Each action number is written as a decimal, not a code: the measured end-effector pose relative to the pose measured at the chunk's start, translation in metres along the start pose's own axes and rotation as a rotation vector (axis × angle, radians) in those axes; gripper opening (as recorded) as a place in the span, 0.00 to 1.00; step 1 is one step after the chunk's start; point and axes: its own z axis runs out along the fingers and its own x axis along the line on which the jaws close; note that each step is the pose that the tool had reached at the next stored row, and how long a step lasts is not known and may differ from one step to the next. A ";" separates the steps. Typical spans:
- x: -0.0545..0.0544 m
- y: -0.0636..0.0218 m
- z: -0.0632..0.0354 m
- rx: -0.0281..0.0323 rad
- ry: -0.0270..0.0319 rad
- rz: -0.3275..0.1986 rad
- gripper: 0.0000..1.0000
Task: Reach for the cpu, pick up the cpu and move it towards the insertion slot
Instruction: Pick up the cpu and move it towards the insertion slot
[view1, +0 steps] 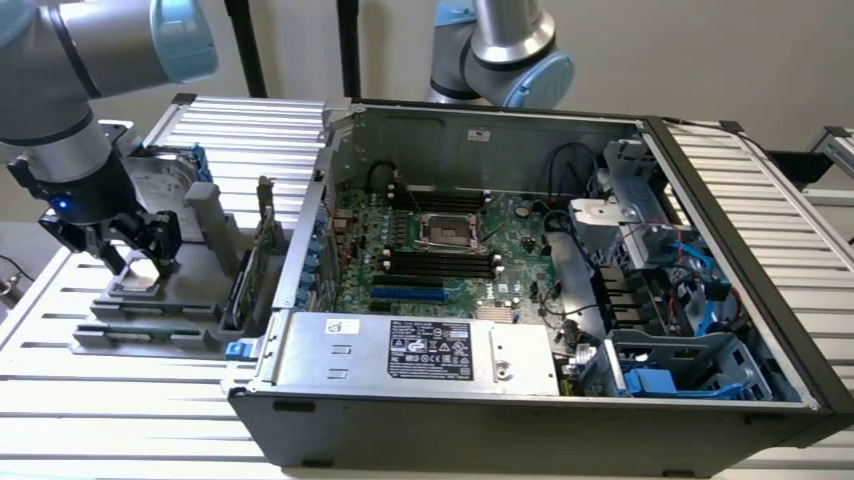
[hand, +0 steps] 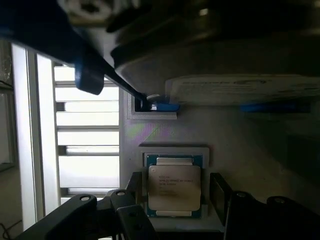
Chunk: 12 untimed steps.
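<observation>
I see pincer (view1: 139, 260) down at the cpu (hand: 174, 187), fingers apart either side, not clamped; cpu sits in grey holder (hand: 225, 130).

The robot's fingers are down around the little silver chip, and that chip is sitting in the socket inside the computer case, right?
No. The fingers are down around the cpu, but it sits in a grey holder outside the computer case, at the exterior view's left, not in the insertion slot. The exterior view shows this.
</observation>
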 end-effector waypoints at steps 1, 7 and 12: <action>0.000 0.0002 0.0003 0.0003 -0.0001 0.000 0.65; 0.002 0.0016 0.0022 0.0027 -0.0001 0.001 0.65; 0.002 0.0037 0.0030 0.0068 -0.0003 0.001 0.65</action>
